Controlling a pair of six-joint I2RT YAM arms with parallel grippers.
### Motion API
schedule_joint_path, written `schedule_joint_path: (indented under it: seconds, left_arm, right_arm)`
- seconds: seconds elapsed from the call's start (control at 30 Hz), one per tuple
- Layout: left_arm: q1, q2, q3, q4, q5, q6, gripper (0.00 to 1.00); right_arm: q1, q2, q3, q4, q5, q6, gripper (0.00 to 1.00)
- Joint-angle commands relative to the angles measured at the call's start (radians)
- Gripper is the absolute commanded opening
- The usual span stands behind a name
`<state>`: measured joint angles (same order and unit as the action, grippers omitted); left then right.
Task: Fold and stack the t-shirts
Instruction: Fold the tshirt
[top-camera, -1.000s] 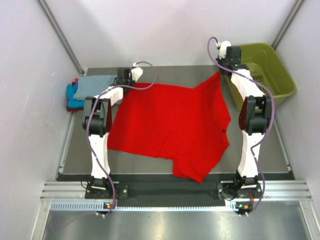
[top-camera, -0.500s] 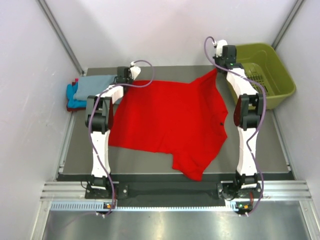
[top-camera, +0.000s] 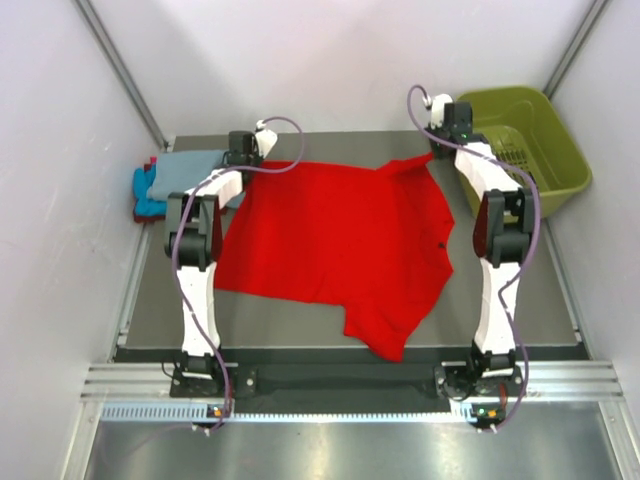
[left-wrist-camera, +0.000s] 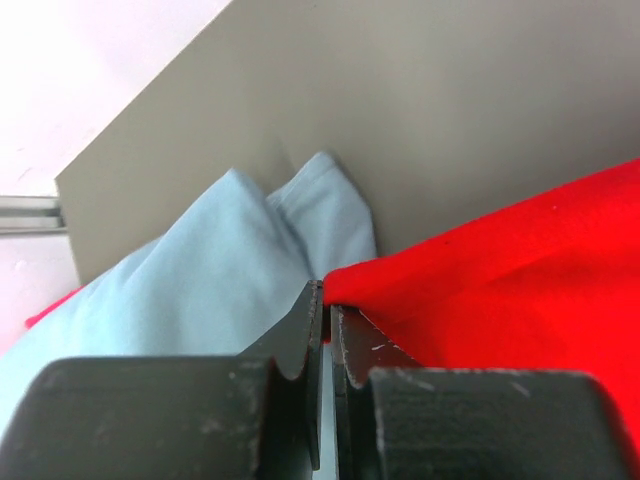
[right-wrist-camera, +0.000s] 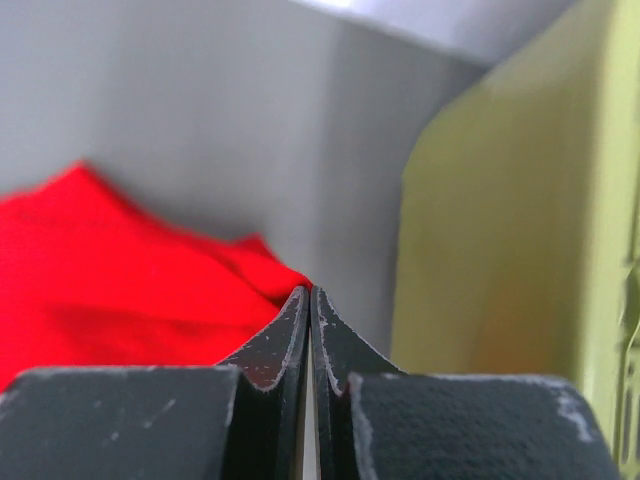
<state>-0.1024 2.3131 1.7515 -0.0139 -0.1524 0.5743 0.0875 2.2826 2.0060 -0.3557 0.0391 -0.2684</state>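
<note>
The large red t-shirt (top-camera: 340, 240) lies spread over the grey table, one sleeve hanging toward the near edge. My left gripper (top-camera: 246, 163) is shut on its far left corner; the left wrist view shows red cloth (left-wrist-camera: 500, 270) pinched at the tips of my left gripper (left-wrist-camera: 326, 292). My right gripper (top-camera: 437, 152) is shut on the far right corner, and in the right wrist view the red cloth (right-wrist-camera: 130, 290) runs up to its closed tips (right-wrist-camera: 308, 293). A folded grey-blue t-shirt (top-camera: 186, 170) rests on a turquoise one (top-camera: 146, 192) at the far left.
An olive-green basket (top-camera: 545, 130) stands at the far right, close beside my right gripper, and its wall (right-wrist-camera: 510, 220) fills the right wrist view's right side. White walls enclose the table (top-camera: 300, 315). The grey-blue pile (left-wrist-camera: 200, 270) lies just left of my left gripper.
My right gripper has carried the red t-shirt's far right corner down. The raised right corner has dropped, and the cloth now lies flatter.
</note>
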Motion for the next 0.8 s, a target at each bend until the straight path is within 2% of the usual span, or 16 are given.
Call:
schedule_joint_path:
  seconds: [0.0,0.47,0.77]
  left_arm:
    - [0.015,-0.165,-0.058,0.026,0.036,-0.013,0.0]
    - [0.015,-0.3,-0.193,-0.057,0.106,-0.028,0.0]
    - [0.018,-0.324,-0.244,-0.063,0.097,-0.022,0.0]
  right_arm:
    - [0.02,-0.161,-0.105,0.006,-0.034,0.017,0.0]
    - [0.072,-0.348,-0.345,-0.003,-0.087,0.014,0.0]
    - [0.07,-0.457,-0.472,-0.009,-0.065,0.009,0.0]
